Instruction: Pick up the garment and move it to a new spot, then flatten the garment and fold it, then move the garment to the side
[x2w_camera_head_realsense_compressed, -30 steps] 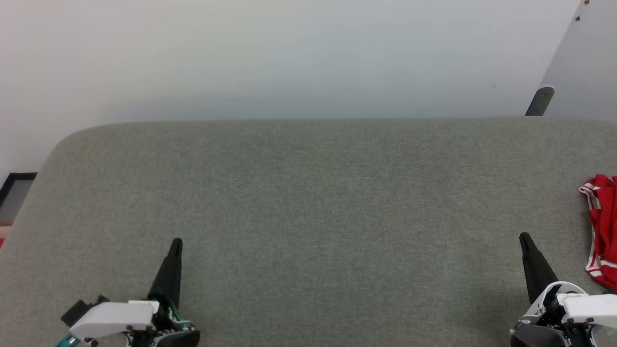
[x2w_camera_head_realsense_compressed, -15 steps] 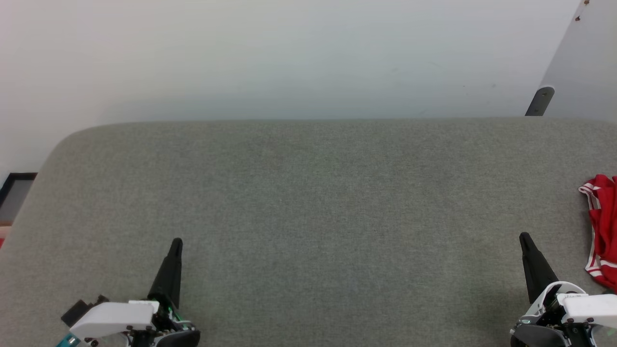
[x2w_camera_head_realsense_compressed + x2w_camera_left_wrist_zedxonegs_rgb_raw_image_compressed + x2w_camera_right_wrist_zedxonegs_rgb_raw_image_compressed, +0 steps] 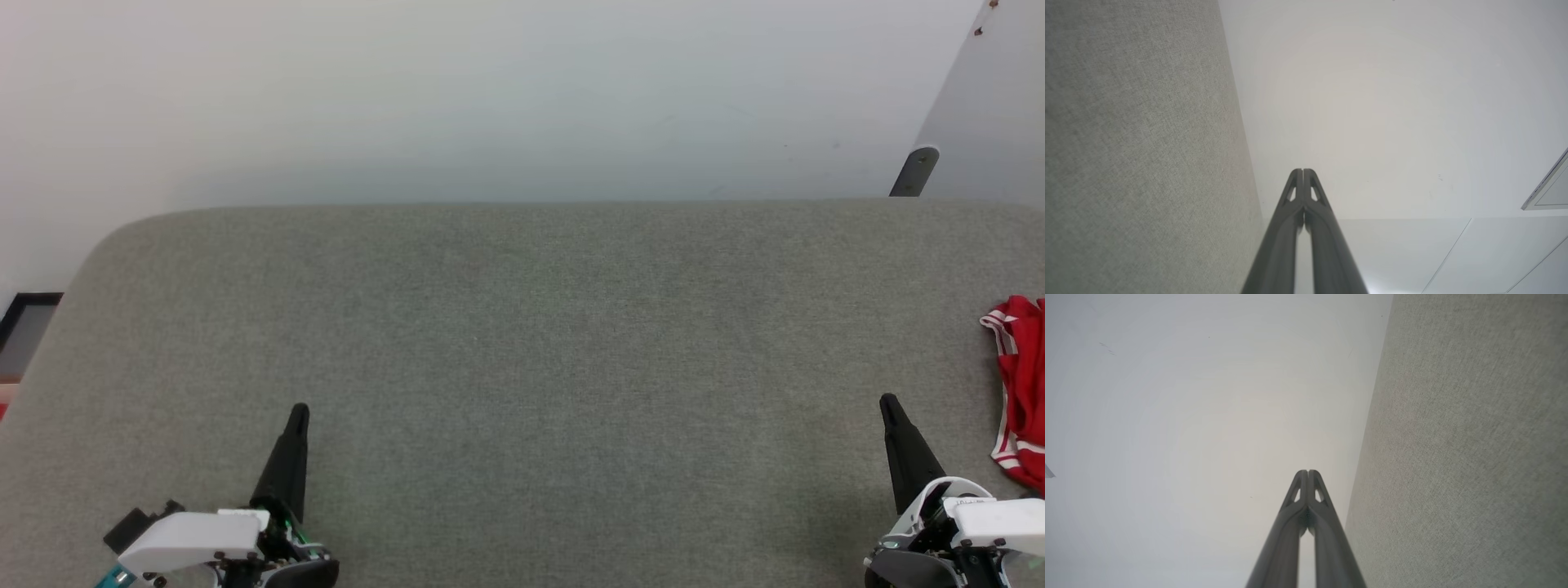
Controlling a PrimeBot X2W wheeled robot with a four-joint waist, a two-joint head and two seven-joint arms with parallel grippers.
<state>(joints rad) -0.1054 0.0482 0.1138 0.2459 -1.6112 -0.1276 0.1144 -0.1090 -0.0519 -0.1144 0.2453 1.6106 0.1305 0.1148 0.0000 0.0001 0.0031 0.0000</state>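
While parked low at 7 o'clock in the head view, left gripper (image 3: pixel 299 412) pressed tight together, two dark fingers (image 3: pixel 286 465) meeting in one thin point, pinching nothing. Well above the grey cloth table (image 3: pixel 522 327), not touching it. Same for right gripper (image 3: pixel 887 404) down at 5 o'clock: squeezed closed, nothing between the fingers, tip aimed toward 12 o'clock.

Red garment (image 3: pixel 1020 384) far out at 3 o'clock, lying bunched up on the table, cut off by the edge of the view. Red and white stripes at its top and bottom corners. Near the right gripper, on its 3 o'clock side, not touching it. Well apart from the left gripper.

Wide stretch of grey cloth between both grippers. Plain white wall (image 3: pixel 490 98) behind the table, from 10 o'clock round to 2 o'clock. Small dark bar (image 3: pixel 914 171) on the wall at 2 o'clock. Dark frame (image 3: pixel 28 314) peeking in at 9 o'clock.

From the left wrist: fingertips (image 3: pixel 1298 177) touching, grey cloth on the 9 o'clock side, white wall everywhere else. From the right wrist: fingertips touching too, grey cloth on the 3 o'clock side, white wall on the rest.
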